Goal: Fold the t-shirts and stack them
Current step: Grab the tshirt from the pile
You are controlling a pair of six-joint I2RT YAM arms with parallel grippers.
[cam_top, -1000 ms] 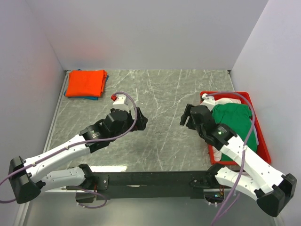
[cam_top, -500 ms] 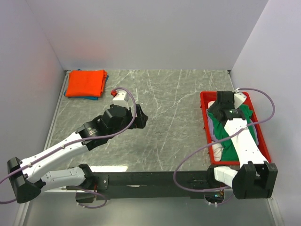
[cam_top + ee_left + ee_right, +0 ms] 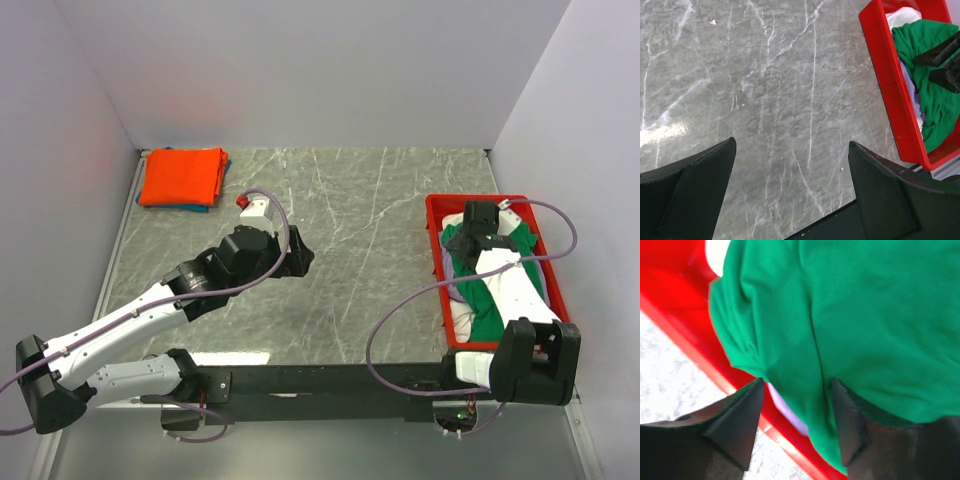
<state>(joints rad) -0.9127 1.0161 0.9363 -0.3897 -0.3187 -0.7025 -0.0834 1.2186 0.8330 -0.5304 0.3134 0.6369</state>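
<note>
Left gripper hangs spread over the bare marble table. The folded orange t-shirt tops a blue t-shirt in the far left corner, well apart. Right gripper, also spread, is above the green t-shirt in the red tray beside the right wall.

Our left wrist sees open table, with the tray at its right edge.

Our right wrist shows green cloth just below its fingers and a lilac t-shirt peeking out against the tray wall.

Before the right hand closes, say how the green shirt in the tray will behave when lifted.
The green shirt lies creased and draped, so it will probably hang limp and unfold. Since it overlaps a lilac shirt in the red tray, it may drag that along.
</note>
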